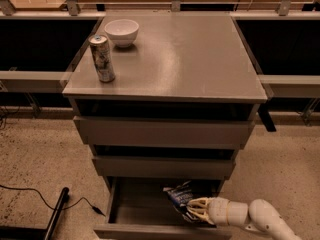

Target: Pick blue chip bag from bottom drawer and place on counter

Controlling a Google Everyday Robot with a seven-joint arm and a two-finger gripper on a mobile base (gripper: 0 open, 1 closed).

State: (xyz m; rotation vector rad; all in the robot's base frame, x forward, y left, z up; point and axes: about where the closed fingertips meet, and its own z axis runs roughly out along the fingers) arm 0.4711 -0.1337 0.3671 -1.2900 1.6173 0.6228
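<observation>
The bottom drawer (150,231) is pulled open at the foot of the grey cabinet. The blue chip bag (178,194) is held up over its right side, dark blue with white print. My gripper (192,209) reaches over the drawer from the lower right and is shut on the bag's near right end, raised above the tray. The counter (190,59) is the flat grey top of the cabinet, well above the gripper.
A tall silver patterned can (102,58) and a white bowl (121,32) stand on the counter's left side. Two wider grey drawers (160,132) jut out above the open one. A black cable and pole (57,214) lie on the floor at the left.
</observation>
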